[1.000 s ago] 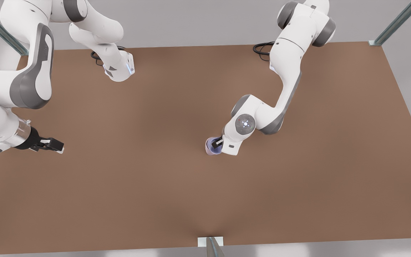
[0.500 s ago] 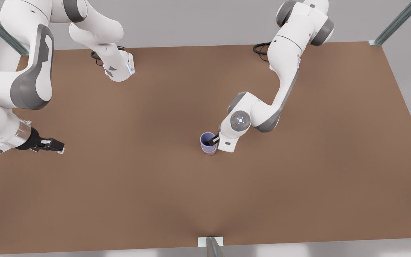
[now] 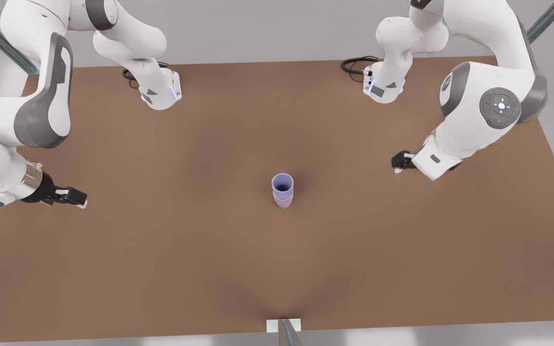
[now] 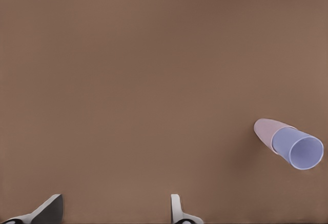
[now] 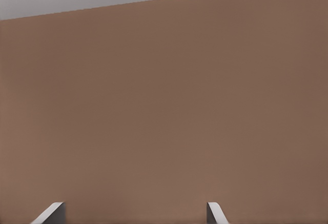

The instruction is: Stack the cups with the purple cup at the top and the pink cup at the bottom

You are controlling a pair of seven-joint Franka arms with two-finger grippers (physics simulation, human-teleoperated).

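Purple cup (image 3: pixel 282 184) nested upright in pink cup (image 3: pixel 284 202)

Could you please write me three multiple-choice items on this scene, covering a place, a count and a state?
1. Where does the purple cup sit?
A. Nested in the pink cup
B. Lying on the table apart from the pink cup
C. Held in a tool

2. How many cups are on the table?
A. One
B. Two
C. Three

3. In what state is the left tool?
A. Open and empty
B. Shut on the purple cup
C. Shut on the pink cup

Answers:
1 A: the purple cup stands in the pink cup, mid-table.
2 B: only those two show.
3 A: the left tool is off at the front view's right, fingers apart; the right tool waits open too.
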